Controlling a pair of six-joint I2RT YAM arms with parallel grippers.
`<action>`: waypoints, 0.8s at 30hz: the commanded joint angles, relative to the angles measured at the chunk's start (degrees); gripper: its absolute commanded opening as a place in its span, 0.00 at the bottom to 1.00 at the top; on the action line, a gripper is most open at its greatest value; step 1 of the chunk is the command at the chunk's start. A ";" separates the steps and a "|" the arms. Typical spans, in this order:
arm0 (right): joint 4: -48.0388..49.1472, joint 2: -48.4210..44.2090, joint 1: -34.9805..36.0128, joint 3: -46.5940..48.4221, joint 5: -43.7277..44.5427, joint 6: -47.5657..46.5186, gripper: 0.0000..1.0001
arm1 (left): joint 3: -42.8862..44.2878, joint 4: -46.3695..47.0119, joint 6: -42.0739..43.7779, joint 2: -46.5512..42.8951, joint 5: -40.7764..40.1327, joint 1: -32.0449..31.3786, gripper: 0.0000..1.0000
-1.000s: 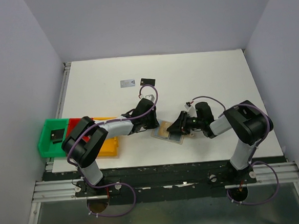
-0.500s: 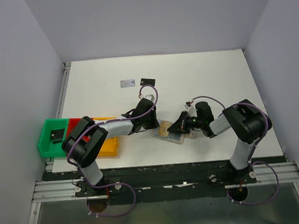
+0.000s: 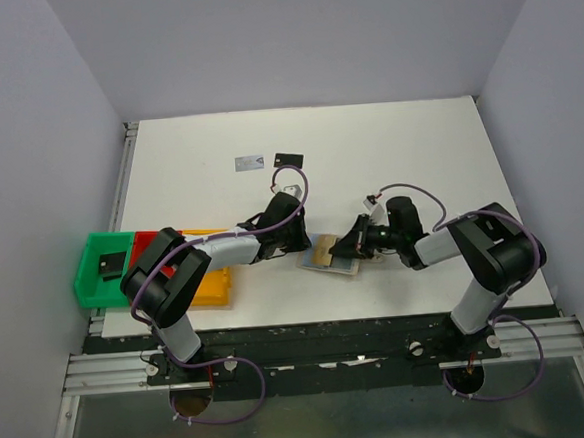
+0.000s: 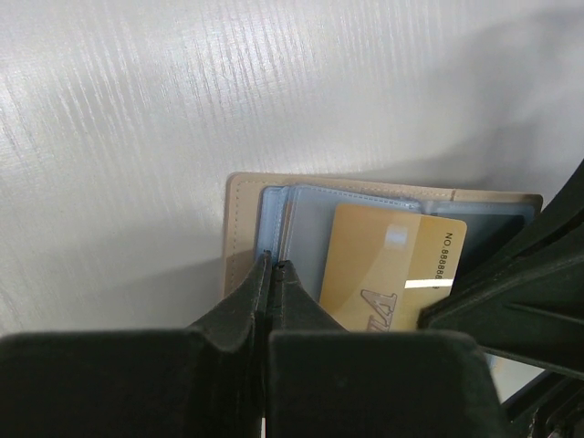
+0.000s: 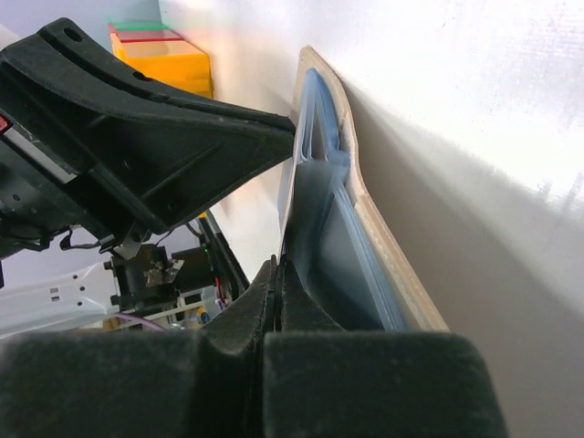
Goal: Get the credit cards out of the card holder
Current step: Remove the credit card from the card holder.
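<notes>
The card holder point(image 3: 315, 260) lies open near the table's front middle, with a tan border point(image 4: 239, 228) and light-blue panels. My left gripper point(image 3: 304, 246) comes from the left, and its tips point(image 4: 274, 265) are shut on the edge of the left blue panel. An orange-gold credit card point(image 4: 383, 265) sticks partway out of a pocket. My right gripper point(image 3: 346, 250) comes from the right, its jaws point(image 5: 278, 265) shut on that card's thin edge over the holder point(image 5: 365, 192). A silvery credit card point(image 3: 250, 163) and a black one point(image 3: 288, 158) lie further back on the table.
A green bin point(image 3: 96, 283), a red bin point(image 3: 145, 241) and a yellow bin point(image 3: 214, 285) stand at the table's left front edge. A small black thing point(image 3: 108, 263) lies in the green bin. Grey walls close in the table on three sides.
My right gripper has closed from partly open to shut at the holder's right side. The left arm has stayed put.
</notes>
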 commanded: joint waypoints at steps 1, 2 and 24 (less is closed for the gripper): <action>-2.86 -3.51 -0.95 -0.97 0.53 -2.89 0.00 | -1.47 -5.44 0.03 2.42 -0.94 -0.21 0.00; -3.65 -4.12 -1.04 -0.97 0.53 -3.33 0.00 | -1.47 -5.53 0.03 2.42 -0.94 -0.21 0.00; -36.69 -21.69 -5.78 1.66 7.56 -18.71 0.00 | 2.92 -8.69 2.31 -1.62 -0.77 -0.21 0.17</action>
